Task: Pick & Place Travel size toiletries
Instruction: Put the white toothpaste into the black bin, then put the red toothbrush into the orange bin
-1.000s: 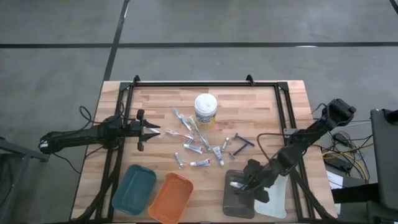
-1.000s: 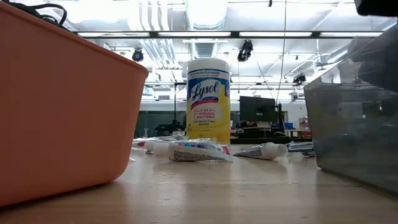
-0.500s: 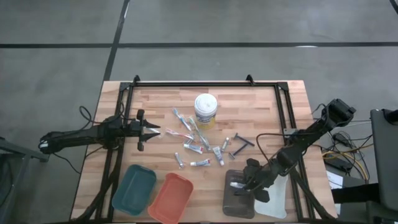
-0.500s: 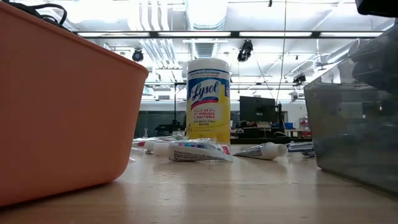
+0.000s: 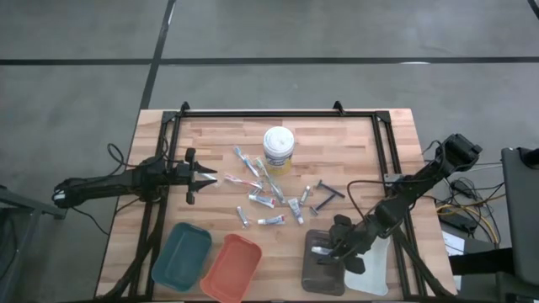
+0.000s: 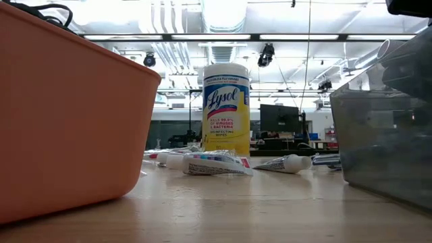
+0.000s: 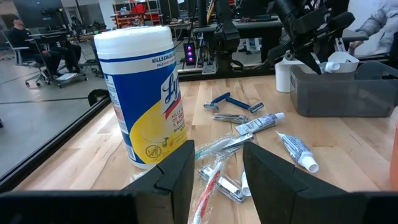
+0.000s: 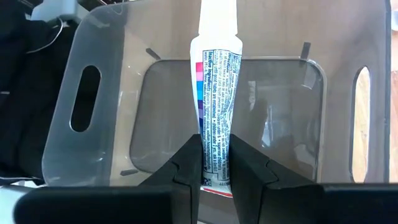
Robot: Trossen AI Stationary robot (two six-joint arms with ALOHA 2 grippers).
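The travel size toiletries lie scattered mid-table beside the Lysol tub (image 5: 279, 147): small tubes (image 5: 271, 220), toothbrushes (image 5: 244, 181) and dark razors (image 5: 325, 195), all flat on the wood. My right gripper (image 5: 320, 249) hovers over the grey see-through bin (image 5: 324, 268) at the near right, shut on one white tube (image 8: 216, 81). My left gripper (image 5: 215, 177) waits open at the table's left, pointing level toward the scattered items, nothing between its fingers (image 7: 180, 168). My right gripper pinches the tube's flat tail half (image 8: 215, 140) between its two fingers. The tube lies along the fingers, and its cap end (image 8: 217, 15) sticks out beyond the fingertips. The fingers slant down from the table's right. The tube is lifted clear over the bin's open inside.
A teal tray (image 5: 181, 257) and an orange tray (image 5: 230, 268) sit at the near left. A white lid-like piece (image 5: 376, 268) lies right of the grey bin. A black frame (image 5: 278, 114) borders the table's far and side edges. Bare wood lies between the trays and the bin.
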